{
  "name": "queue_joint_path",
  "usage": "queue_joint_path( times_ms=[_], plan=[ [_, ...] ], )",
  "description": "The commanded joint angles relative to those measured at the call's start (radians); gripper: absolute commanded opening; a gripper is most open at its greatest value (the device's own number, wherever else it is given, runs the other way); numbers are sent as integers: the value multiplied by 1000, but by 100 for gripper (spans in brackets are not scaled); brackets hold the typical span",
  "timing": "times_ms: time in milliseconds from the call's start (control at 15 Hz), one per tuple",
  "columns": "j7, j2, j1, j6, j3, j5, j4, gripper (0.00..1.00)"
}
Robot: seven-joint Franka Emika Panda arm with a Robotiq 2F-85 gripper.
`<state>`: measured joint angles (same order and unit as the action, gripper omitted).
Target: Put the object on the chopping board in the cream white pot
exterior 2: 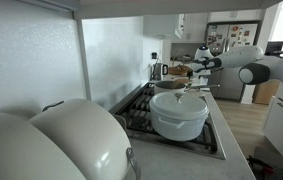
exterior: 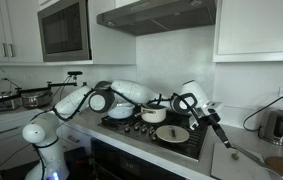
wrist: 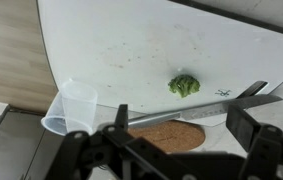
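In the wrist view my gripper (wrist: 184,126) is open and empty, hovering over the counter. Below it lies the round brown chopping board (wrist: 171,136), partly hidden by my fingers; its visible part is bare. A small green broccoli floret (wrist: 184,86) lies on a white mat (wrist: 131,50) just beyond the board. A long knife (wrist: 206,107) lies across between them. In an exterior view my gripper (exterior: 222,138) hangs over the counter to the side of the stove, and the cream white pot (exterior: 154,115) sits on a back burner.
A clear plastic cup (wrist: 71,107) lies tipped at the mat's edge. On the stove are a larger white pot (exterior 2: 178,114) and a pan (exterior: 171,133). A steel kettle (exterior: 275,126) stands by the wall. Cabinets and a range hood hang overhead.
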<state>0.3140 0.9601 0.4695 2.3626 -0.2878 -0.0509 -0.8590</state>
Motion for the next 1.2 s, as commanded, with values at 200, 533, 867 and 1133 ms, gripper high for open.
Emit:
queue_joint_path(
  times_ms=[200,533,867,1133],
  plan=[
    [-4,143,35,-17,19,18,208,100],
    [11,238,45,-5,8,1,321,100],
    [36,329,62,36,-19,-23,426,100],
    [58,392,80,58,-47,-49,503,100]
  ],
)
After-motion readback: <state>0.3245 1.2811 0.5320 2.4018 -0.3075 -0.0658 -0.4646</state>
